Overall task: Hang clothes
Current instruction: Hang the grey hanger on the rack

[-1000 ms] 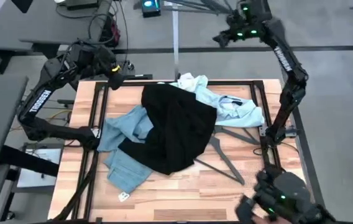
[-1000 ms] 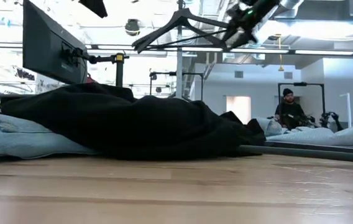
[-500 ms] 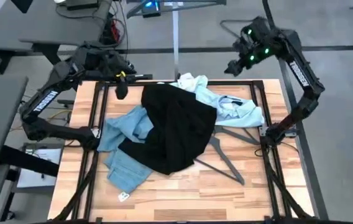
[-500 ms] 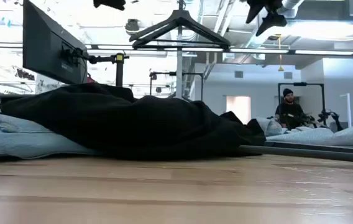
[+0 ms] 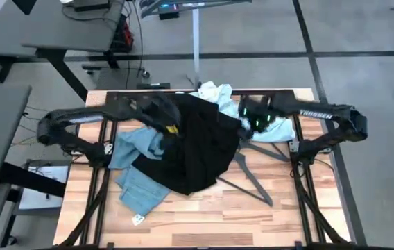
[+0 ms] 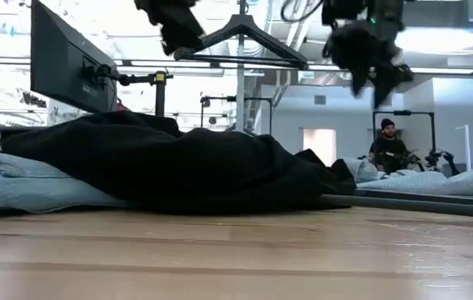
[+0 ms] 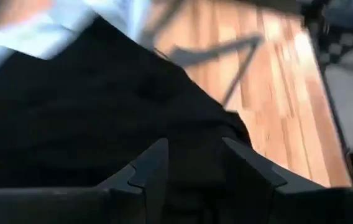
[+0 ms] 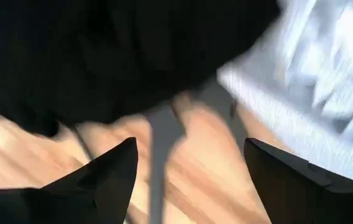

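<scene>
A black t-shirt (image 5: 198, 142) lies crumpled mid-table, on top of light blue jeans (image 5: 138, 170) to its left and a pale collared shirt (image 5: 261, 117) at the far right. My left gripper (image 7: 195, 163) hangs open above the t-shirt's left part (image 5: 170, 126). My right gripper (image 8: 192, 163) hangs open above the t-shirt's right edge, over a grey hanger (image 8: 164, 134) and the pale shirt (image 8: 313, 81). In the low view both grippers, left (image 6: 174, 23) and right (image 6: 371, 52), are well above the clothes.
Two dark grey hangers (image 5: 252, 177) (image 5: 270, 149) lie on the wood at the right of the clothes. Another hanger (image 6: 241, 37) hangs level on the rack behind the far edge. A black frame (image 5: 301, 163) runs around the table. A person sits far behind.
My left gripper has swung from the far left corner toward the table's middle and down over the black t-shirt. My right gripper has come away from the rack behind the far edge, down over the t-shirt's right edge. The rack's hanger, tilted before, now hangs level.
</scene>
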Motion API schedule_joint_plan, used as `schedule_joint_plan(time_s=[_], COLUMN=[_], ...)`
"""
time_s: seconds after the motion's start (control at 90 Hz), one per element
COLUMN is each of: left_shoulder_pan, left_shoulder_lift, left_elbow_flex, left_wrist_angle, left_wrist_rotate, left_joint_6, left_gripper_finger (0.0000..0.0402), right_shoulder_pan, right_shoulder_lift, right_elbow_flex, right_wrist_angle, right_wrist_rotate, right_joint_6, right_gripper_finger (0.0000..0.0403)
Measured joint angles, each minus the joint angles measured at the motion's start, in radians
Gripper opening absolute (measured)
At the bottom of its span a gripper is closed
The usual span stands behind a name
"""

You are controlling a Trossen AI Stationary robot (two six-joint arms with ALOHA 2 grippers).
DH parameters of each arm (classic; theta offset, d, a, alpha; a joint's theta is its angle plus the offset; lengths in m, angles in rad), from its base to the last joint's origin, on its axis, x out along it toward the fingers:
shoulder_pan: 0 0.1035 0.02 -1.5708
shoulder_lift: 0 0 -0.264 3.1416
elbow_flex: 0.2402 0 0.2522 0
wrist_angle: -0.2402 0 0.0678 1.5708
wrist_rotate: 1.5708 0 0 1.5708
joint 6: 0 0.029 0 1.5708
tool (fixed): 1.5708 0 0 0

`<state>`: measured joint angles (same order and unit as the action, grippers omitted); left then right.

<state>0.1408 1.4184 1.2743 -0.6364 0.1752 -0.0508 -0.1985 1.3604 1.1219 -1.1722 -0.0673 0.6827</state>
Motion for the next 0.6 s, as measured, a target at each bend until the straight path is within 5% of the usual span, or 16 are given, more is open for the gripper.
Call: schedule_joint_plan(time_s=[0.144,0.322,0.6], left_shoulder_pan=[-0.103,-0.144,-0.145], left_shoulder_lift=[0.167,0.346,0.462], left_elbow_flex=[0.001,0.000,0.001], left_wrist_angle=[0.081,0.147,0.184], left_wrist_rotate=[-0.111,-0.040,-0.017], left_joint_6=[-0.040,-0.075,-0.131], left_gripper_finger=[0.0130,0.0130,0.0130], right_shoulder_pan=[0.193,0.356,0.418], right_shoulder_lift=[0.000,0.000,0.103], right_elbow_flex=[-0.126,-0.265,-0.412], right_wrist_angle=[0.018,0.266,0.537], right_wrist_rotate=[0.048,0.051,0.179], right_joint_6=[0.115,0.258,0.401], right_gripper_finger=[0.0278,0.0279,0.0279])
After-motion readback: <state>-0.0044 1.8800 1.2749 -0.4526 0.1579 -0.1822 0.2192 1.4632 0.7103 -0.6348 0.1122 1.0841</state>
